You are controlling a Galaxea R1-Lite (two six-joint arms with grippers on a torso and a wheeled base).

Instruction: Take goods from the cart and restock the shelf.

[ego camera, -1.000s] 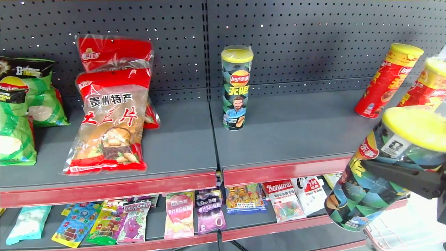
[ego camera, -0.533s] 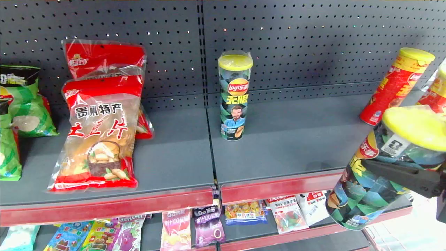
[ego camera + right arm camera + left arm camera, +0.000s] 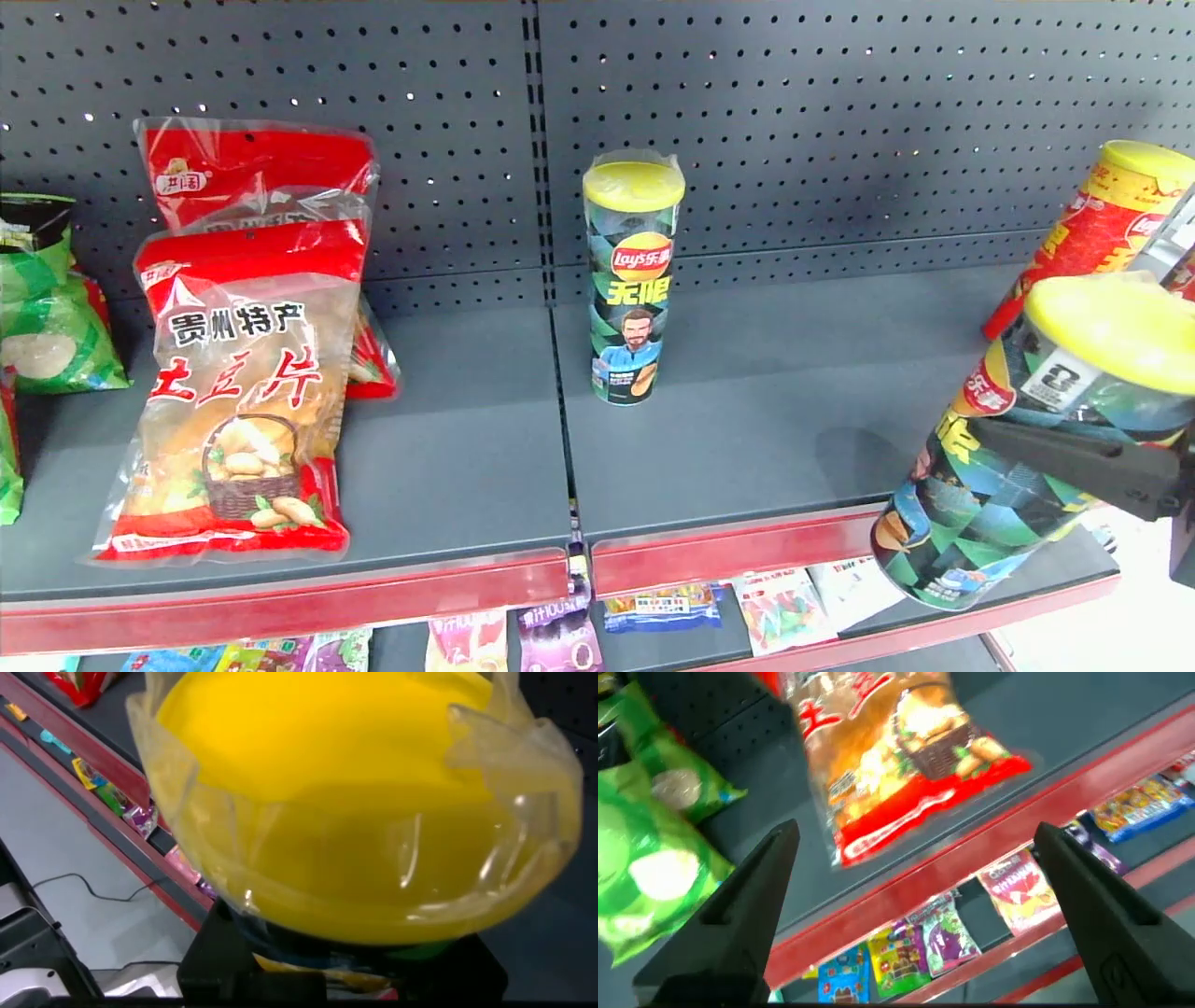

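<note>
A tall chip canister [image 3: 1018, 439] with a yellow lid and a dark green-blue pattern hangs tilted at the right end of the shelf's red front edge [image 3: 738, 551]. My right gripper [image 3: 1074, 457] is shut on it, one black finger across its body. Its yellow lid [image 3: 346, 793] shows close up in the right wrist view. A matching canister [image 3: 633, 280] stands upright at the middle of the grey shelf [image 3: 766, 420]. My left gripper [image 3: 915, 924] is open with nothing between its fingers, in front of the shelf edge below a red potato chip bag [image 3: 906, 756].
Two red potato chip bags [image 3: 243, 355] lean at the shelf's left, with green bags [image 3: 47, 317] beyond them. Red canisters [image 3: 1102, 224] stand at the far right. Candy packs [image 3: 663, 607] lie on the lower shelf. Bare shelf surface lies between the middle canister and the red ones.
The head view has shifted: the shelf now sits lower and larger in the picture. The held canister now overlaps the upper shelf's front edge, still in the right gripper.
</note>
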